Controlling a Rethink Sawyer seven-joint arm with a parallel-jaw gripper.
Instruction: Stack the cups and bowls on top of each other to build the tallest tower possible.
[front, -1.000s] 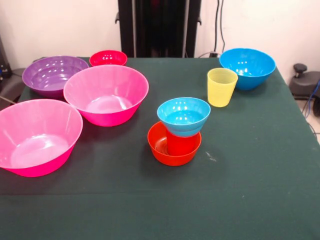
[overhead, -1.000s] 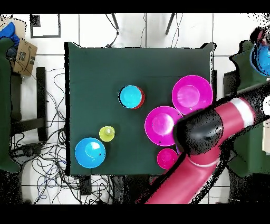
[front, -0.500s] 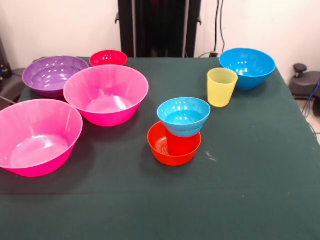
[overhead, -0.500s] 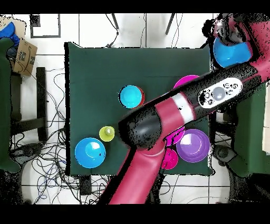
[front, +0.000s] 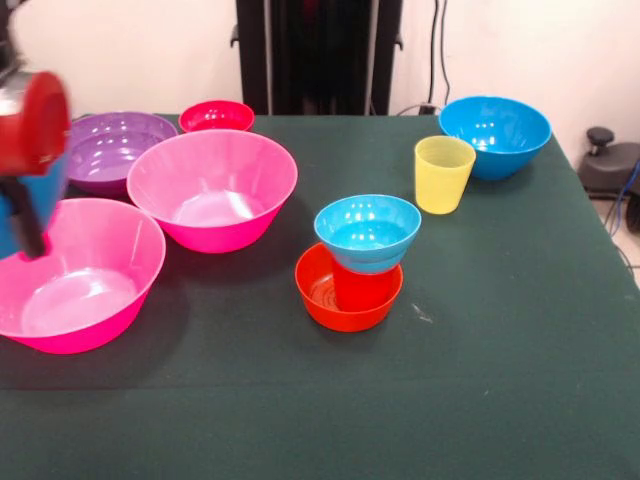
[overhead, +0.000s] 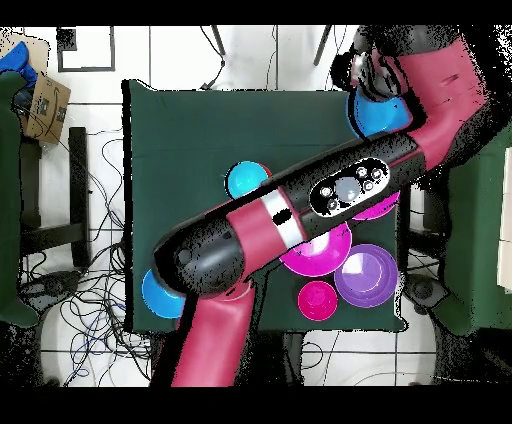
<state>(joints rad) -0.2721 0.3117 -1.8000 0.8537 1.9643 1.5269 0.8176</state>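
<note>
On the green table (front: 520, 330) the tower (front: 355, 265) stands near the middle: a small orange bowl (front: 320, 295) at the bottom, a red cup (front: 362, 288) upright inside it, and a small light-blue bowl (front: 367, 230) sitting upright on the cup. Taking the tower as the clock's centre in the front view, the yellow cup (front: 443, 175) stands at 1 o'clock, with the large blue bowl (front: 495, 135) just beyond it toward 2. One pink bowl (front: 212, 188) lies at 10 o'clock, a second pink bowl (front: 75, 272) at 9, the purple bowl (front: 105, 150) further out at 10, and the small red bowl (front: 216, 116) at 11. The front view shows only the claw's end at the left edge: the gripper (front: 28, 225) hangs over the second pink bowl, clamped on a carried blue bowl (front: 48, 190). The overhead view shows what that view cuts off, the whole red and black arm (overhead: 250, 225) running across the table from 7 o'clock to 1 o'clock, with the carried bowl at the table's 1 o'clock corner. In turn, the arm hides the yellow cup, most of both pink bowls and part of the tower from above. A button panel (overhead: 350, 188) on the arm and a cardboard box (overhead: 45, 105) off the table carry marks too small to read.
</note>
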